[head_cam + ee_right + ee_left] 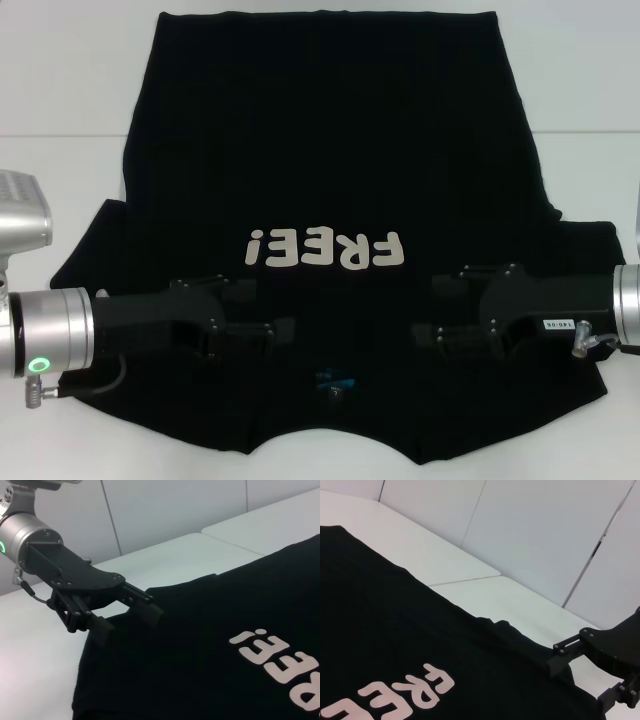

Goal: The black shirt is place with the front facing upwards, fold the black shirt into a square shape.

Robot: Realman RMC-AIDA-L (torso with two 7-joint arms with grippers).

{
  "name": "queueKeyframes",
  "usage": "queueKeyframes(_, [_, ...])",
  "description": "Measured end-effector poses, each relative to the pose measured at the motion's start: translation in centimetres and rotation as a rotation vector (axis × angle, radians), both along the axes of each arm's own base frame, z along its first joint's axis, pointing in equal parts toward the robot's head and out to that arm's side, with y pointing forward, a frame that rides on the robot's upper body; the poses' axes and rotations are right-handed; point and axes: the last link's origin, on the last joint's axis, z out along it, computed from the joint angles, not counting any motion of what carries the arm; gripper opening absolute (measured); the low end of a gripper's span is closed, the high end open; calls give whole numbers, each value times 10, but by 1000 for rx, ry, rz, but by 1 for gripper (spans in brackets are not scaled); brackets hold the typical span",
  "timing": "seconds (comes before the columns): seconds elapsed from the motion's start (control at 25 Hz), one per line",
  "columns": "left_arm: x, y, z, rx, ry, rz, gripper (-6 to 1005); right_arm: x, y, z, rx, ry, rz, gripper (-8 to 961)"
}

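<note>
The black shirt lies flat and face up on the white table, collar toward me, with its cream "FREE!" letters reading upside down. A small blue neck label shows at the collar. My left gripper reaches in over the shirt just below the letters, on the left of the collar. It is open, as the right wrist view shows of the left gripper. My right gripper mirrors it on the other side, also open, and the left wrist view shows the right gripper low over the cloth.
The white table shows a seam running across behind the shirt. Pale wall panels stand beyond the table's far edge. Bare tabletop lies on both sides of the shirt.
</note>
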Motion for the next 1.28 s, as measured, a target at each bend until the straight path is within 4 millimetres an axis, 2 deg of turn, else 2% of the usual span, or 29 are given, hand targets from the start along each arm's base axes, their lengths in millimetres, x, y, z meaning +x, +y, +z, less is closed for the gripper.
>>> queueKeyframes(0.44, [-1, 0, 1, 0, 0, 6, 947, -2, 0, -1, -4, -2, 6, 823])
queueKeyframes(0.56, [-4, 1, 7, 22, -28, 43, 947, -2, 4, 4, 18, 32, -34, 822])
queueKeyframes(0.72, [-24, 8, 40, 130, -157, 272, 948, 0, 20, 30, 135, 208, -249, 821])
queueKeyframes(0.8, [-50, 8, 74, 181, -285, 516, 948, 5, 25, 44, 171, 288, -355, 821])
queueKeyframes(0.92, [-59, 5, 83, 185, -324, 596, 948, 14, 30, 58, 186, 351, -492, 820])
queueKeyframes(1.0, [-85, -6, 103, 211, -398, 784, 948, 21, 34, 63, 199, 357, -557, 820])
queueKeyframes(1.12, [-100, -9, 106, 249, -407, 871, 948, 29, 38, 65, 231, 358, -619, 819])
queueKeyframes(1.28, [-114, -6, 93, 291, -376, 941, 948, 32, 39, 63, 247, 354, -636, 818])
